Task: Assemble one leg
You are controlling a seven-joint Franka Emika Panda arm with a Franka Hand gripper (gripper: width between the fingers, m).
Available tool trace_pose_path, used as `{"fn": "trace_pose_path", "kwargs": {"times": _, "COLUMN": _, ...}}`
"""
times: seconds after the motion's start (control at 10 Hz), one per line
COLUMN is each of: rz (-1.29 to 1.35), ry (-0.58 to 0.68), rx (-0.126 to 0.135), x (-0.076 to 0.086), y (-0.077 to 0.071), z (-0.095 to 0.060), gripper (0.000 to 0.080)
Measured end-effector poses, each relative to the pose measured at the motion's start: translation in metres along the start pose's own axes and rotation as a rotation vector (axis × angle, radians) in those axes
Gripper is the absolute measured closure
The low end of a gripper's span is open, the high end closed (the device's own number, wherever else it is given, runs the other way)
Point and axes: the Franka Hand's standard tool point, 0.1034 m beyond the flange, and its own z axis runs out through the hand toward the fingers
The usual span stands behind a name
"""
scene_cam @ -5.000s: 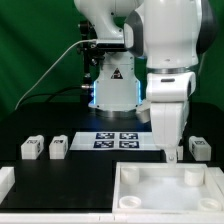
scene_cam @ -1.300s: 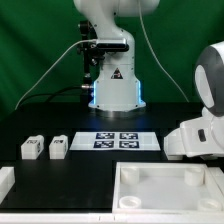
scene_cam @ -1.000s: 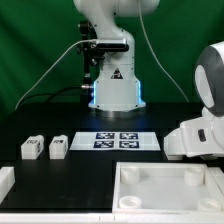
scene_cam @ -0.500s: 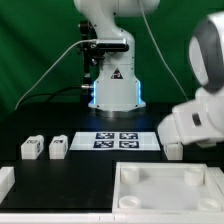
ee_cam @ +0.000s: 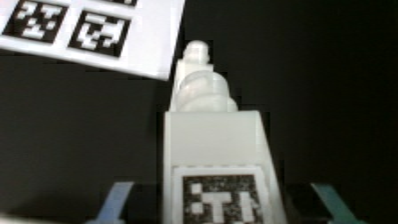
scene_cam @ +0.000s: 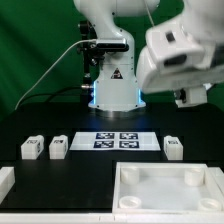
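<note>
My gripper (scene_cam: 190,98) is raised high at the exterior view's right and is shut on a white leg, which the hand partly hides there. In the wrist view the leg (ee_cam: 217,140) lies between my fingers (ee_cam: 125,202). Its square tag is near the camera and its threaded tip points away. My gripper (ee_cam: 226,205) holds it above the black table. Three more legs stand on the table: two at the exterior view's left (scene_cam: 31,148) (scene_cam: 58,147) and one at the right (scene_cam: 173,148).
The marker board (scene_cam: 120,139) lies mid-table and shows in the wrist view (ee_cam: 89,30). The large white square piece (scene_cam: 165,192) with corner recesses lies at the front. A small white part (scene_cam: 5,180) sits at the front left. The robot base (scene_cam: 112,85) stands behind.
The arm was low at the exterior view's right a second ago and has swung up. The leg that stood at the far right is gone from the table.
</note>
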Motion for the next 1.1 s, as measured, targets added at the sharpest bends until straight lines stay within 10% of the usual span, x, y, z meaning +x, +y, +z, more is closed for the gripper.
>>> {"fn": "trace_pose_path", "kwargs": {"times": 0.3, "rz": 0.004, "ry": 0.32, "rx": -0.029, "x": 0.009, "y": 0.006, "z": -0.005, "gripper": 0.0509}}
{"fn": "trace_pose_path", "kwargs": {"times": 0.5, "rz": -0.058, "ry": 0.631, "rx": 0.006, "x": 0.057, "y": 0.023, "z": -0.048, "gripper": 0.0509}}
{"fn": "trace_pose_path", "kwargs": {"times": 0.7, "rz": -0.054, "ry": 0.931, "rx": -0.042, "x": 0.1, "y": 0.049, "z": -0.071, "gripper": 0.0509}}
{"fn": "trace_pose_path", "kwargs": {"times": 1.0, "rz": -0.039, "ry": 1.179, "rx": -0.138, "x": 0.105, "y": 0.066, "z": -0.069, "gripper": 0.0509}}
{"fn": "trace_pose_path", "kwargs": {"times": 1.1, "rz": -0.047, "ry": 1.101, "rx": -0.113, "x": 0.106, "y": 0.065, "z": -0.05, "gripper": 0.0509}}
